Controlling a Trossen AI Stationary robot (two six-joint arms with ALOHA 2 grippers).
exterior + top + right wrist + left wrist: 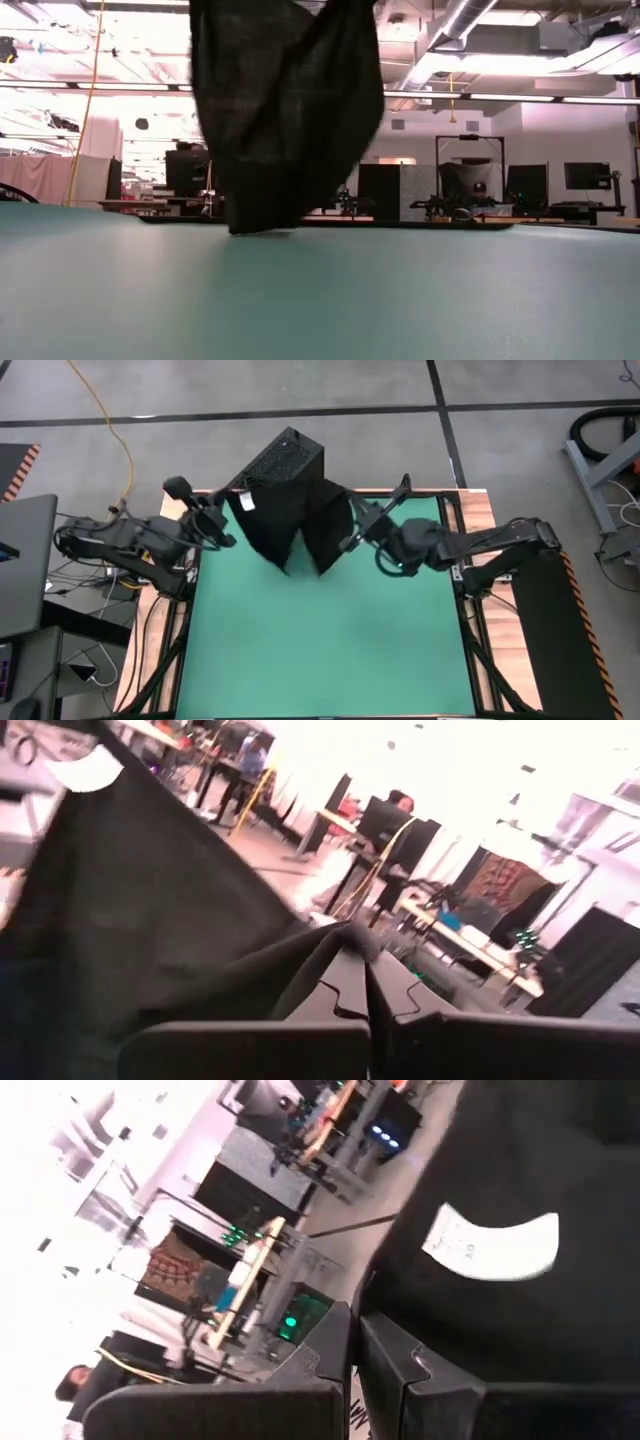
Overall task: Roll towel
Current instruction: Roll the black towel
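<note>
Green table (pixel 330 650) mostly bare w/ towel (pixel 290 525) hanging at 12 o'clock, left tool (pixel 222 525) & right tool (pixel 352 530) each pinched closed on an upper corner; risk: lowering unevenly could bunch it, spoiling roll.

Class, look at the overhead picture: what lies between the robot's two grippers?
In the high view, the black towel hangs between the left gripper and right gripper, held by both.

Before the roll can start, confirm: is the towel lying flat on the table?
No: in the low view the towel hangs from above, with only its bottom edge meeting the green table.
</note>
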